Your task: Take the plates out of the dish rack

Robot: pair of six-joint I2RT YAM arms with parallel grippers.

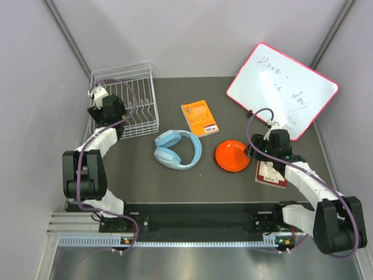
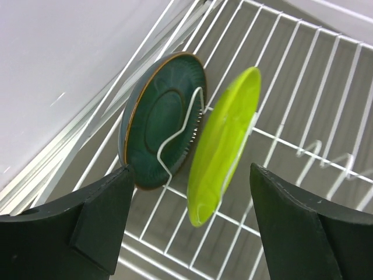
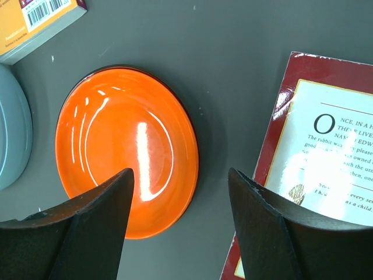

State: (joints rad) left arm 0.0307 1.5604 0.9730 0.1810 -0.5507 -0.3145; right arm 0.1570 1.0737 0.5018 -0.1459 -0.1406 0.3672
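The left gripper stands wide apart, its two dark fingers in the lower corners of the left wrist view. In the gap above them the yellow-green plate stands on edge among the white wires of the dish rack. Just to its left the teal plate also stands on edge, with a bent tine crossing its face. Whether the left finger touches the teal plate's lower rim cannot be told. The top view shows this gripper over the rack in the upper left of the frame, but neither plate can be made out there.

The right gripper is likewise spread wide and holds nothing. Between and above its fingers in the right wrist view, the orange plate lies flat on the dark table, out of the rack. A red-bordered book fills the right of that frame, an orange book the upper left corner, and a cup of the headphones the left edge. Only the top view shows the whiteboard, at its upper right.
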